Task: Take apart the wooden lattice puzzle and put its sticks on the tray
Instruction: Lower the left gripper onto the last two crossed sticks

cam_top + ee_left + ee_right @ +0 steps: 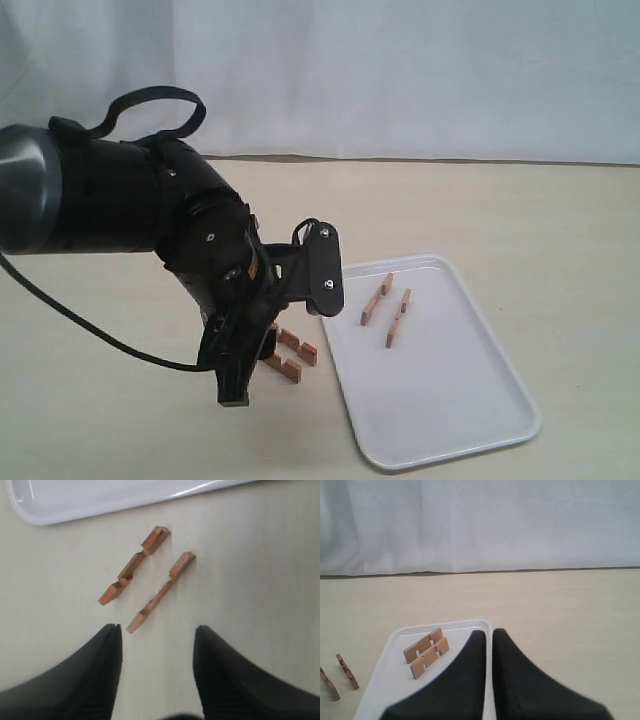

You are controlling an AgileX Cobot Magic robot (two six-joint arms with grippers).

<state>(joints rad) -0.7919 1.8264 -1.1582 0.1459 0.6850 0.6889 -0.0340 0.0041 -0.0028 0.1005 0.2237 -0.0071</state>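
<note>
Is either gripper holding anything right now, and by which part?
Nothing held. The left gripper stands open near two loose sticks; the right gripper is shut, empty.

Elevated exterior, close wrists, shared tray [440,400]

Near half of the tray [440,410] was totally bare in the exterior view, so loads of room to come down there; the far left part was taken by two sticks [377,298] lying side by side with just a slim gap between them; two more sticks [134,566] sat on the table [560,220] just beside the tray's left rim, parallel, narrow lane between them; the left gripper [157,630] hung right by their ends, jaws apart with nothing in between, and the bulky left arm [120,200] blocked any way in from that side; the table right of the tray and behind it was wide open.
</note>
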